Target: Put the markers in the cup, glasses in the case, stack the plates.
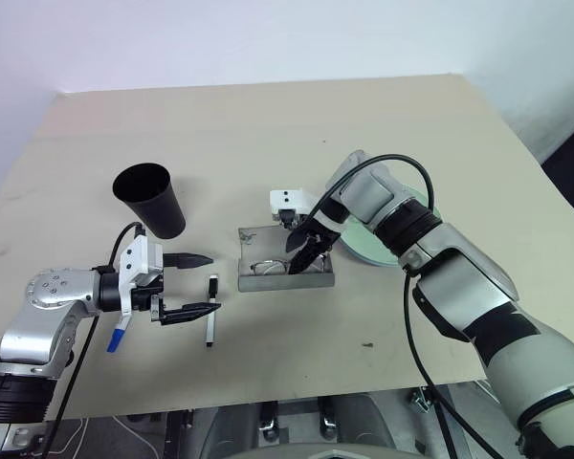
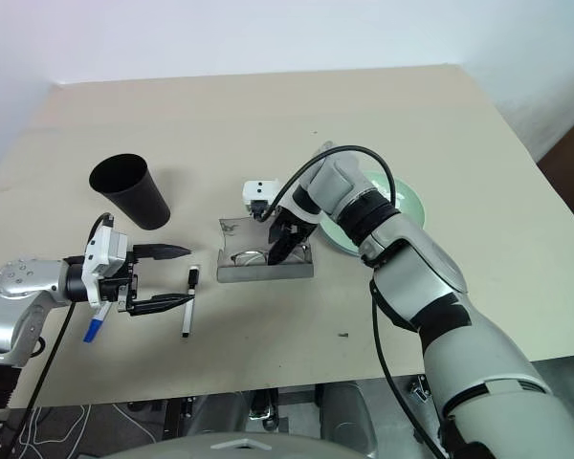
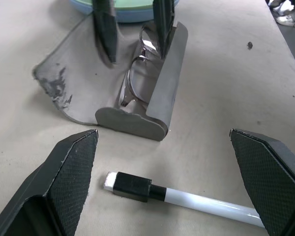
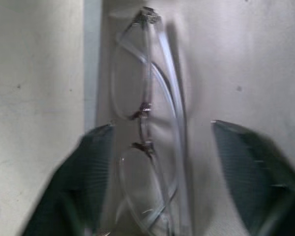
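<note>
A: Where are the glasses (image 3: pixel 137 73)?
B: They lie folded inside the open case (image 1: pixel 285 277), in the middle of the table (image 1: pixel 268 124). The right gripper (image 1: pixel 304 251) is just over them, its jaws spread apart on both sides of the frame and gripping nothing.

A: And the left gripper (image 1: pixel 199 283)?
B: It is low over the table near the front edge, jaws wide apart and empty. The black-cap marker (image 1: pixel 210 308) lies on the table just past its fingertips, not touched.

A: The other marker?
B: The blue-cap marker (image 1: pixel 118 336) lies under the left wrist, partly hidden.

A: The cup (image 1: pixel 151 199)?
B: It stands behind the left gripper, empty as far as I can see.

A: The plates (image 1: pixel 368 251)?
B: Already one on the other, green on blue, just beside the case and partly behind the right arm.
</note>
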`<state>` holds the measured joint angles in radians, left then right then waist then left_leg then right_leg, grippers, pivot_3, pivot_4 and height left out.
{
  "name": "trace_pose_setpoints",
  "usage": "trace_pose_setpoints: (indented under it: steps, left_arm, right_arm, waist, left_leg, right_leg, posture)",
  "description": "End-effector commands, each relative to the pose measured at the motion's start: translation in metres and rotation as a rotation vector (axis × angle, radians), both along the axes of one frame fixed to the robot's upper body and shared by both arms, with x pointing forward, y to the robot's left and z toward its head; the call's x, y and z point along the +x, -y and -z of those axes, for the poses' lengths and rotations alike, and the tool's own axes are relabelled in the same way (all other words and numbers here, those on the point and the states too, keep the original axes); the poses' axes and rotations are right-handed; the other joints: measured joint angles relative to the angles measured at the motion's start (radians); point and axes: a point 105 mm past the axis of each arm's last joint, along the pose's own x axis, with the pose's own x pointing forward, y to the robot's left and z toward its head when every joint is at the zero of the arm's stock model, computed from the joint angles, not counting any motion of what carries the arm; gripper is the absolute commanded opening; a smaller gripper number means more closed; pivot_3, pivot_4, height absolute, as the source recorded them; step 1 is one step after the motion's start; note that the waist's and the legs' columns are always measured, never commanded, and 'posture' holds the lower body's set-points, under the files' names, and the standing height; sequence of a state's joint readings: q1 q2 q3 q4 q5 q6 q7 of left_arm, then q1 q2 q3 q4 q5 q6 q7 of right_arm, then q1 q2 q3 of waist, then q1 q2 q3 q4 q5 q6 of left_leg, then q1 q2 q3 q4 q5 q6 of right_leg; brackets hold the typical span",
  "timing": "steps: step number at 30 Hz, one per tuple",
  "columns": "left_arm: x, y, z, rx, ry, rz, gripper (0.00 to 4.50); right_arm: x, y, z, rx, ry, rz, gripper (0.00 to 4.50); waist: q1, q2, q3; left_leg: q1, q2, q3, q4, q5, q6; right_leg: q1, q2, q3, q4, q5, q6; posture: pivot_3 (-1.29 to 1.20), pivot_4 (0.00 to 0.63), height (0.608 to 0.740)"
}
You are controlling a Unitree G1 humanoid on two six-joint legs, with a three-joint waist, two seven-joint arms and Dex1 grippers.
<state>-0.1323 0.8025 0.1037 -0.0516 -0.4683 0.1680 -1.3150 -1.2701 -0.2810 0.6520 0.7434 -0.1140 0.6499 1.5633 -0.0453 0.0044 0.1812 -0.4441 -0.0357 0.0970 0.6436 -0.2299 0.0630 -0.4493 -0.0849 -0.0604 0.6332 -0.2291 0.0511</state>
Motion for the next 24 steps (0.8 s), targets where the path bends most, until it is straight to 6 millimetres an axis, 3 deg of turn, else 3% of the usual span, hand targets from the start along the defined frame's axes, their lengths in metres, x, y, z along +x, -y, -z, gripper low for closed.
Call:
trace_pose_setpoints:
  steps: [1, 8, 10, 12, 19, 24]
  left_arm:
    - [0.001, -0.002, -0.007, 0.013, 0.032, 0.010, 4.50]
    - [0.003, -0.004, -0.008, 0.016, 0.033, 0.011, 4.50]
    - [0.005, -0.003, -0.008, 0.015, 0.035, 0.011, 4.50]
    - [0.006, -0.002, -0.008, 0.012, 0.039, 0.013, 4.50]
    - [0.008, -0.004, -0.011, 0.016, 0.045, 0.007, 4.50]
    - [0.009, -0.010, -0.014, 0.017, 0.046, -0.021, 4.50]
  right_arm:
    - [0.006, -0.007, -0.041, 0.072, 0.060, 0.002, 3.38]
    - [0.007, -0.014, -0.091, 0.256, 0.047, 0.042, 3.38]
    - [0.018, -0.014, -0.094, 0.299, 0.088, 0.117, 3.02]
    - [0.033, -0.009, -0.088, 0.322, 0.126, 0.215, 2.53]
    - [0.073, 0.014, -0.053, 0.300, 0.245, 0.512, 0.04]
    - [0.076, 0.024, -0.035, 0.265, 0.244, 0.548, 0.04]
  waist:
    - [0.000, 0.000, 0.000]
    - [0.001, 0.000, 0.000]
    - [0.000, 0.000, 0.000]
    - [0.000, 0.000, 0.000]
    - [-0.002, 0.000, 0.000]
    - [-0.003, 0.000, 0.000]
  left_leg:
    - [0.000, 0.000, 0.000, 0.000, 0.000, 0.000]
    - [0.000, 0.000, 0.001, 0.000, 0.000, 0.000]
    - [0.000, 0.000, 0.001, 0.000, 0.000, 0.000]
    - [0.000, 0.000, 0.001, 0.000, 0.000, 0.000]
    - [0.000, 0.000, 0.004, -0.002, 0.001, -0.002]
    - [0.000, 0.000, 0.007, -0.006, 0.001, -0.002]
  right_leg:
    - [0.000, 0.000, 0.000, 0.000, 0.000, 0.000]
    - [-0.001, -0.001, 0.000, 0.001, 0.000, 0.000]
    - [-0.001, -0.001, 0.000, 0.000, 0.000, 0.000]
    - [-0.001, -0.001, 0.000, 0.000, 0.000, 0.000]
    - [-0.002, -0.002, 0.000, 0.001, 0.000, 0.000]
    - [-0.005, -0.003, 0.000, 0.001, 0.000, -0.001]
  posture:
    - [0.00, 0.150, 0.740]
    - [0.00, 0.150, 0.740]
    - [0.00, 0.150, 0.740]
    - [0.00, 0.150, 0.740]
    - [0.00, 0.150, 0.740]
    - [0.00, 0.150, 0.740]
